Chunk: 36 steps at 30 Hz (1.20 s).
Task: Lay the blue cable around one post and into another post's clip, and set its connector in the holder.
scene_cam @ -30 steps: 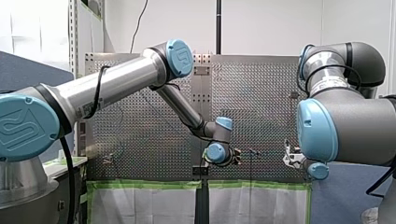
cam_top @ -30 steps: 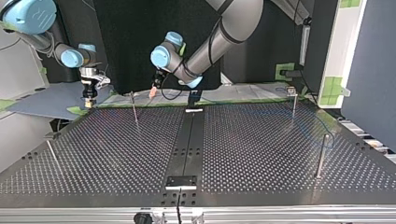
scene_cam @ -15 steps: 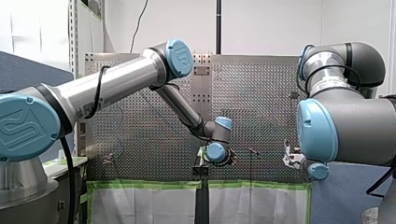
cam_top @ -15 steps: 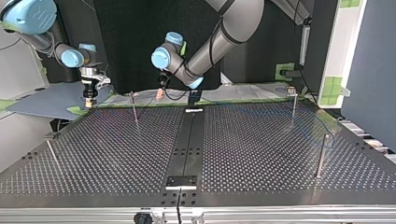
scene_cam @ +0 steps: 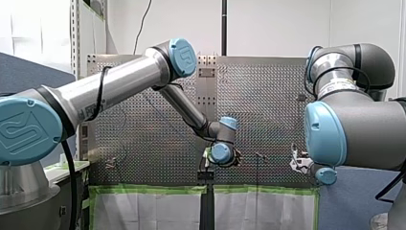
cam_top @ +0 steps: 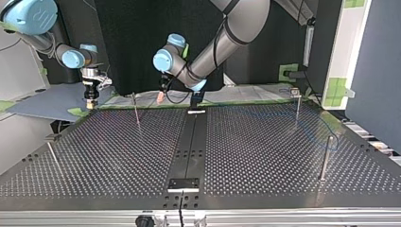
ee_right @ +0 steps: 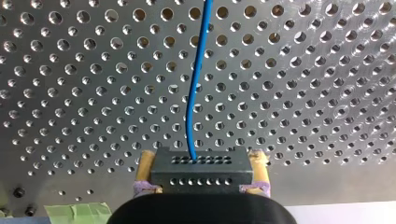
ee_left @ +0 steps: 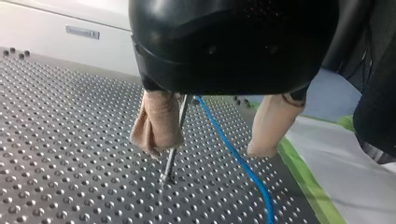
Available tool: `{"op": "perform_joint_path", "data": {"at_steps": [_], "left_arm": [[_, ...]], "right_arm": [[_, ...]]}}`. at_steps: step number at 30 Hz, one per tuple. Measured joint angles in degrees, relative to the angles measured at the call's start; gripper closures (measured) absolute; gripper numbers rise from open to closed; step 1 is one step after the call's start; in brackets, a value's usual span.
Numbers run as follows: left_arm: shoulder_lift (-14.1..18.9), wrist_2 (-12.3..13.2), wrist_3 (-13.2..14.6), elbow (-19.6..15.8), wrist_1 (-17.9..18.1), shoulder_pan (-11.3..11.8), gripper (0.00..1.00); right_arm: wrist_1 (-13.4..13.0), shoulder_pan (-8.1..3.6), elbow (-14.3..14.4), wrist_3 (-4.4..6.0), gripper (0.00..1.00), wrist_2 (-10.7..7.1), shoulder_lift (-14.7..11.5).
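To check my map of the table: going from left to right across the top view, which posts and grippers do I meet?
short post at the edge → my right gripper with the connector → thin post → my left gripper → post with a clip → tall near post

- In the left wrist view, the thin blue cable is cut off by the picture's edge ahead of the left end effector. Its other end is hidden under the black housing.
- The top of the slim metal post is hidden under that housing, just beside a beige pad.
- In the right wrist view, the black perforated connector block is partly covered by the right end effector, whose clamping pads are seen only at their edges.
- In the front view, both end effectors are masked by blue-capped wrist joints.
- In the top view, the cable is too faint near the posts at the view's right for its course to be followed.
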Motion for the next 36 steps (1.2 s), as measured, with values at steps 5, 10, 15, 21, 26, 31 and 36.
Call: {"op": "perform_joint_path", "data": {"at_steps": [5,10,15,21,26,31,36], "left_arm": [[0.08,2.15,0.1,-0.14,0.01,-0.22,0.0],[0.07,4.47,0.21,-0.31,-0.02,-0.34,0.0],[0.09,5.79,0.24,-0.33,-0.09,-0.39,0.0],[0.14,6.47,0.25,-0.34,-0.1,-0.43,0.0],[0.14,6.53,0.27,-0.37,-0.1,-0.43,0.0],[0.13,6.59,0.33,-0.41,-0.11,-0.43,0.0],[0.11,6.63,0.45,-0.42,-0.1,-0.41,0.0]], "right_arm": [[-0.06,0.02,0.01,0.01,1.0,-0.04,0.01],[-0.11,-0.02,0.01,0.07,1.0,-0.07,0.02],[-0.19,0.01,0.01,0.13,1.0,-0.09,0.06],[-0.21,0.03,0.0,0.18,1.0,-0.09,0.12],[-0.09,0.01,0.0,0.12,1.0,-0.09,0.13],[-0.04,0.01,0.0,0.04,1.0,-0.09,0.15],[-0.08,0.01,-0.01,0.02,1.0,-0.09,0.23]]}}
